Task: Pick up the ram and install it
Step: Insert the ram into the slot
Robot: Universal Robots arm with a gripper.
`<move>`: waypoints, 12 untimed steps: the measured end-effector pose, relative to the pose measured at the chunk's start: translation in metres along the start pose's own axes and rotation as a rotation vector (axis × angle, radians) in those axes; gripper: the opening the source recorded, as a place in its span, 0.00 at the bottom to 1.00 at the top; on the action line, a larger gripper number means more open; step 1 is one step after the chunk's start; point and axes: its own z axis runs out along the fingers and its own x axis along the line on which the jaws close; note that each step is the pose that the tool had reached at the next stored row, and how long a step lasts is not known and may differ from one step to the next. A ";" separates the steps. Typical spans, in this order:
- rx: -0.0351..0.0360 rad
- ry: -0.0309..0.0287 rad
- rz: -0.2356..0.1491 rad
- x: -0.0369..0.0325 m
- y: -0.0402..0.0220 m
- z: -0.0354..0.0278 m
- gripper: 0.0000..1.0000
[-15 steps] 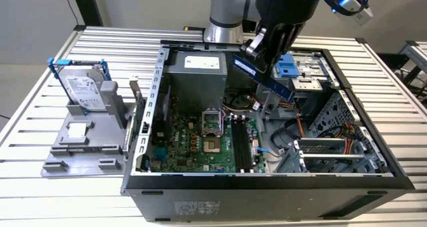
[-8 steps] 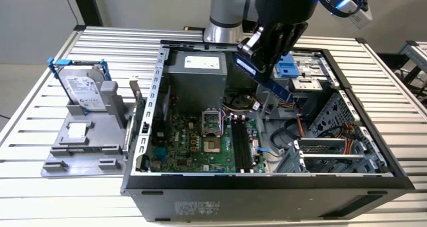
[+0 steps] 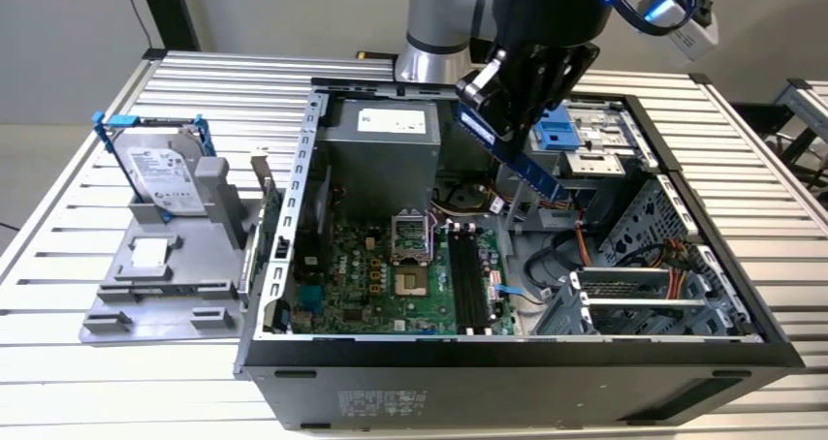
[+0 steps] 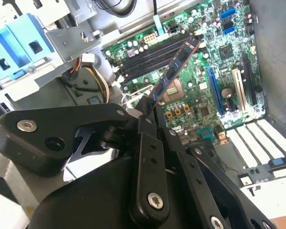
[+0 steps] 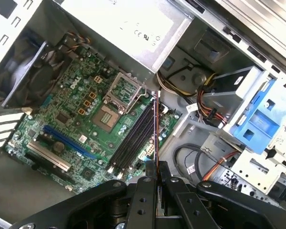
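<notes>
My gripper point(image 3: 498, 118) is shut on the ram point(image 3: 533, 172), a long thin board held tilted in the air above the open computer case. In the second wrist view the ram point(image 4: 175, 70) sticks out from between the black fingers point(image 4: 144, 125) over the motherboard's black slots point(image 4: 150, 56). The first wrist view has the ram point(image 5: 155, 125) edge-on, running at a slant to the slots point(image 5: 132, 139), with the gripper point(image 5: 156, 168) clamped near its middle. In the exterior view the slots point(image 3: 468, 281) lie well below the ram, on the green motherboard point(image 3: 375, 277).
The case point(image 3: 518, 362) holds a grey power supply point(image 3: 382, 135), a blue drive bay point(image 3: 557, 130) and cables point(image 3: 569, 261). On the exterior view's left, a grey fixture point(image 3: 111, 319) carries a hard drive in a blue frame point(image 3: 162, 173) and a small silver chip point(image 3: 151, 255).
</notes>
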 end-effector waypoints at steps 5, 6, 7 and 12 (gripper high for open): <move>0.0042 -0.0013 0.058 0.0002 0.0001 0.0000 0.00; 0.0049 -0.0014 0.068 0.0003 0.0001 0.0000 0.00; 0.0057 -0.0015 0.080 0.0003 0.0002 0.0000 0.00; 0.0091 -0.0017 0.136 0.0004 0.0002 0.0000 0.00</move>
